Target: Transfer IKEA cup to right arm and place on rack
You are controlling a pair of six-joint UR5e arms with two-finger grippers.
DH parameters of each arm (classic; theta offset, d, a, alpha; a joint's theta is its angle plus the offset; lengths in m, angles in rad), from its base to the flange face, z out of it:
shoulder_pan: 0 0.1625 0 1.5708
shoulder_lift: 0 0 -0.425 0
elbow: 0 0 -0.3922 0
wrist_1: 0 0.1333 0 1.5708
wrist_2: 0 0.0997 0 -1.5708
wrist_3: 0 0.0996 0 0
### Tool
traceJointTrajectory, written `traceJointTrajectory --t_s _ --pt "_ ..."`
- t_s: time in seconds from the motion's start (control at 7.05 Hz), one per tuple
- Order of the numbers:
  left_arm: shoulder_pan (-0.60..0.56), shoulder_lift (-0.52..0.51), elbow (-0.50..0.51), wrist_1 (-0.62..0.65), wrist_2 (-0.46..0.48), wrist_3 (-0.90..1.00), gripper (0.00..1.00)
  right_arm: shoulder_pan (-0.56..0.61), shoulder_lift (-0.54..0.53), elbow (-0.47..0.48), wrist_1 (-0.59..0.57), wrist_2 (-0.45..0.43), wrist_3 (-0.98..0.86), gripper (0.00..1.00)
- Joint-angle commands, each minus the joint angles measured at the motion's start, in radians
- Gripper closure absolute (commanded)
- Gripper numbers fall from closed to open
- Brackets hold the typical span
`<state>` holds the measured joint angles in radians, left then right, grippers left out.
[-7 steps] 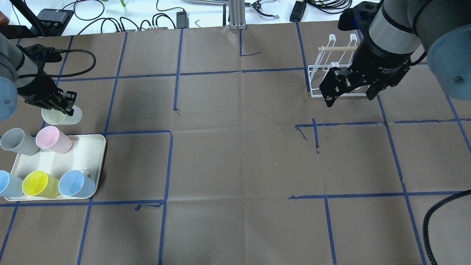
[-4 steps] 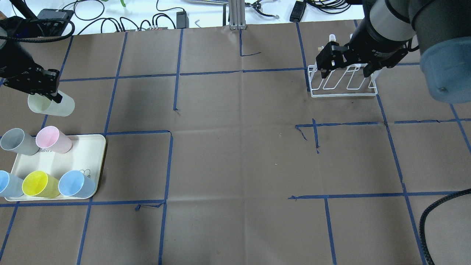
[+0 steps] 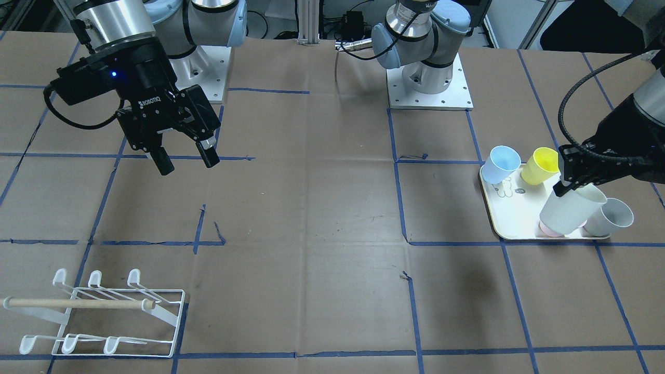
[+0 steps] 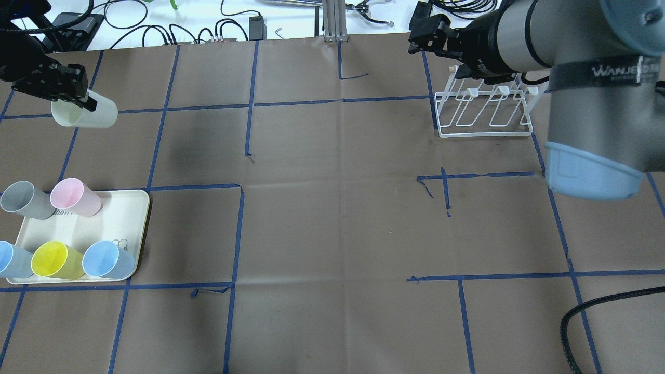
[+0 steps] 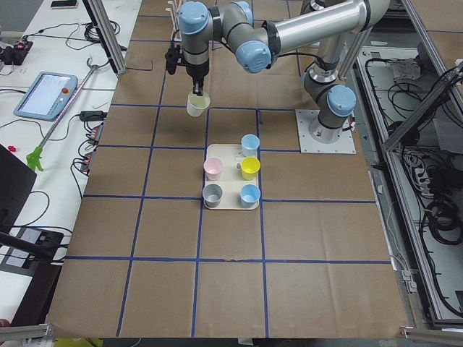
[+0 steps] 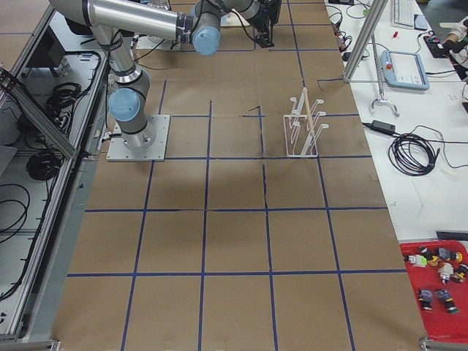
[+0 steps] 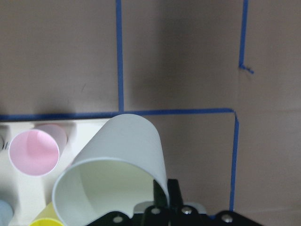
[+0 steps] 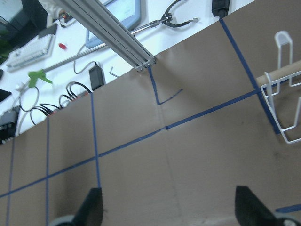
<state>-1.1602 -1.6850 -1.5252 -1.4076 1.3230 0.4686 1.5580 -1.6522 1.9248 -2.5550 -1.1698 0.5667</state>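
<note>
My left gripper point(image 4: 78, 101) is shut on the rim of a pale whitish-green cup point(image 4: 85, 113) and holds it tilted in the air, beyond the tray on the far left. The cup also shows in the front view point(image 3: 571, 209), the left wrist view point(image 7: 117, 165) and the left side view point(image 5: 197, 103). My right gripper point(image 3: 188, 162) is open and empty, raised above the table, its two blocky fingers point(image 8: 91, 209) spread wide. The white wire rack point(image 4: 483, 134) with a wooden dowel point(image 3: 78, 304) stands on the table at the right; it also shows in the right side view point(image 6: 302, 124).
A cream tray point(image 4: 117, 218) at the front left holds a grey cup point(image 4: 23, 200), a pink cup point(image 4: 75, 197), a yellow cup point(image 4: 57, 259) and two blue cups point(image 4: 106, 258). Brown paper with a blue tape grid covers the table. Cables lie along the far edge.
My left gripper has lifted the pale cup and carried it away from the tray toward the far side. My right arm has risen slightly and swung toward the table's far middle.
</note>
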Motion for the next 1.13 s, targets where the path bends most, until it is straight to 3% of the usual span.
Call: traceJointTrajectory --t_s 0.0,0.14,0.43,0.57,0.99 --pt "-0.001 0.002 -0.044 0.242 -0.266 0.022 1.00 0.001 -0.001 0.097 -0.228 0.134 0.410 0.00" --pt "-0.003 -0.001 -0.084 0.354 -0.350 0.033 1.00 0.002 0.000 0.149 -0.355 0.142 0.517 0.00" --pt "-0.004 -0.005 -0.215 0.696 -0.546 0.051 1.00 0.004 0.011 0.223 -0.570 0.142 0.849 0.00" --pt "-0.015 -0.013 -0.302 0.874 -0.629 0.053 1.00 0.005 0.029 0.223 -0.591 0.141 0.890 0.00" --pt "-0.067 -0.076 -0.488 1.310 -0.761 0.053 1.00 0.086 0.153 0.195 -0.599 0.140 0.889 0.00"
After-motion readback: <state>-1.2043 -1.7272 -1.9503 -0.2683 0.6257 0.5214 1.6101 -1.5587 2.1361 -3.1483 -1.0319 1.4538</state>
